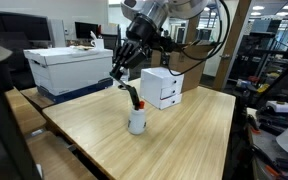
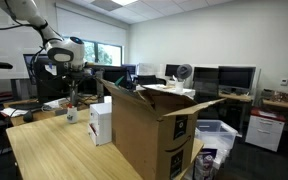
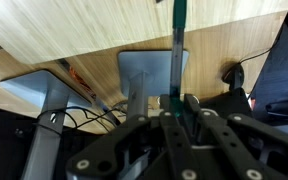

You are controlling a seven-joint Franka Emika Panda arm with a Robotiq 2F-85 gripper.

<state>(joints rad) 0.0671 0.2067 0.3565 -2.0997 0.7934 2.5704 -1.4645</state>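
In the wrist view the fingers (image 3: 193, 110) are clamped on a thin dark-green pen (image 3: 177, 45), which runs from the centre of the frame straight to its top edge. In an exterior view the pen is held left of centre in the upper half, off the bench (image 1: 189, 140), above and slightly left of 1 white cup (image 1: 137, 122) holding markers. A white drawer unit (image 1: 161, 88) stands just behind the cup. The step in hand looks like carrying the gripped pen. Any next move calls for a steady clamp and keeping the pen's free end clear of the cup.
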